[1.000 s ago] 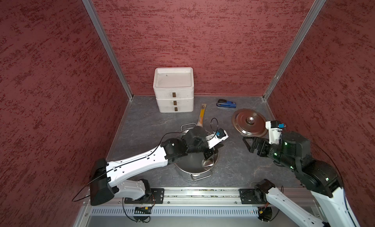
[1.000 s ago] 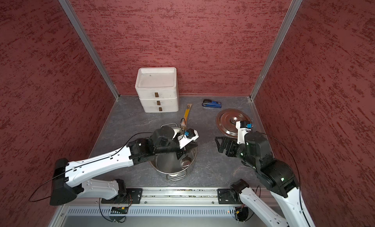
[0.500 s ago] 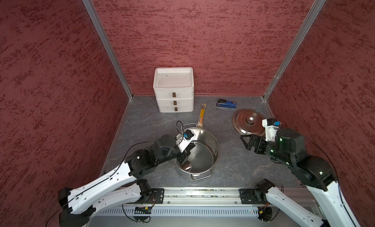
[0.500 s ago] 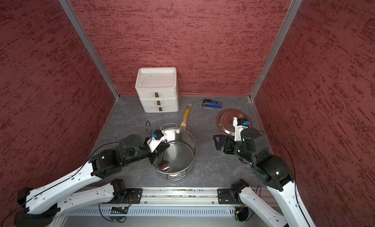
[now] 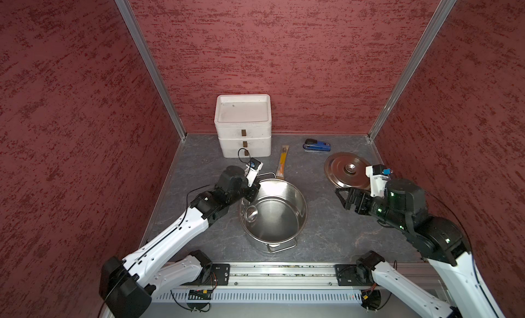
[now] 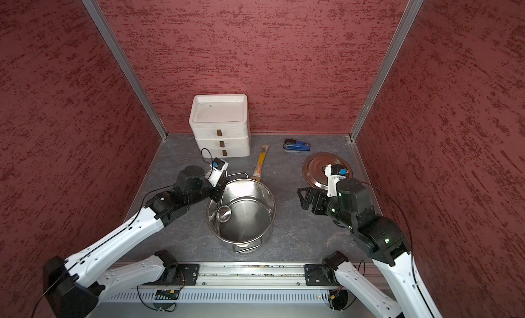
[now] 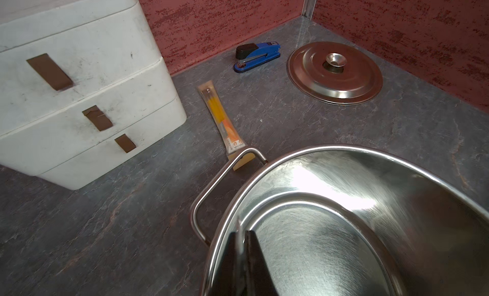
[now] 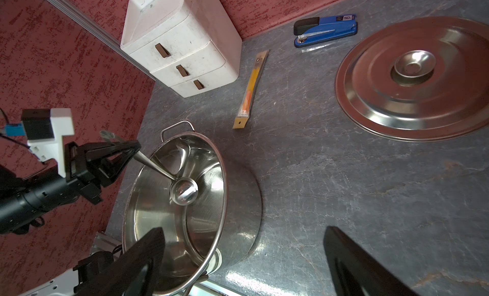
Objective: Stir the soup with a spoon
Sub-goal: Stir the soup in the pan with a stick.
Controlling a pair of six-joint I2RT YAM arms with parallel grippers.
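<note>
Left fingers (image 8: pixel 129 146) are pinching the spoon (image 8: pixel 184 190) by its slim handle at the rim, bowl sunk low inside the soup pot (image 5: pixel 295 200), close to the wall on the left arm's side. The lid (image 5: pixel 341 171) is off, lying on the table (image 5: pixel 326 231) well apart. Right fingers (image 8: pixel 148 249) are spread wide, empty, near the pot. Spoon's in, so only the circling is left, I'd judge (no liquid showing, just bare steel).

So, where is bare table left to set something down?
Largest free patch: between the pot, the lid and the front rail, though the open right gripper hovers over its far side. A smaller one lies between the orange stick, the stapler and the lid. Crowded: left of the pot, where the left gripper holds the ladle near the drawer unit.
</note>
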